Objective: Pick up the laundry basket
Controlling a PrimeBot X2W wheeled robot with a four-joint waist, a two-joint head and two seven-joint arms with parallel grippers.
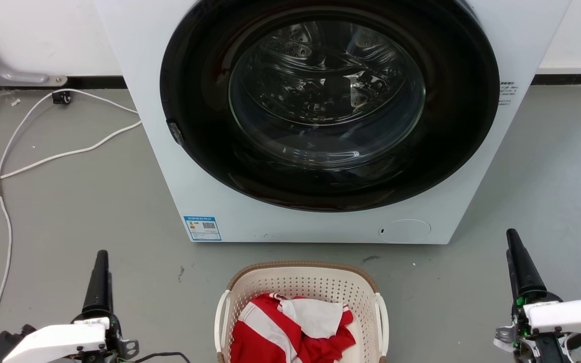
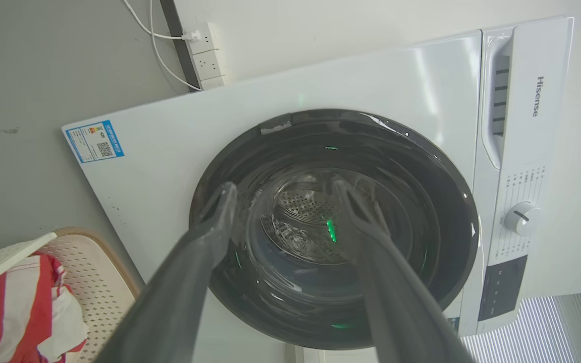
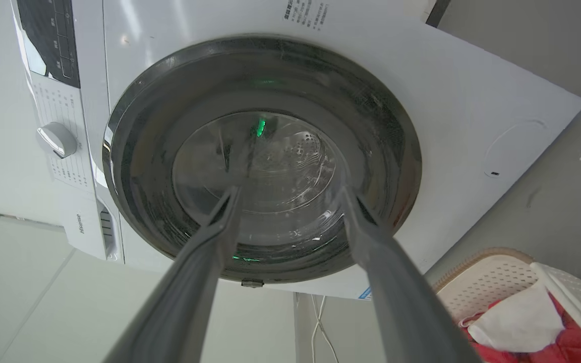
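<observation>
Now | L claw spread, empty | R claw same | laundry basket btwn, on floor

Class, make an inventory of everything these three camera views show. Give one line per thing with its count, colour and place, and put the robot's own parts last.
washing machine: one, white with a dark round door, standing on the floor ahead
dial: one, white, on the machine's control panel
label: one, blue, on the machine's lower front corner
laundry basket: one, cream with a brown rim, on the floor before the machine
clothes: a heap, red and white, inside the basket
cables: count unclear, white, on the floor left of the machine
power strip: one, white, on the wall
floor: grey
left gripper: one, dark, open, empty
right gripper: one, dark, open, empty
</observation>
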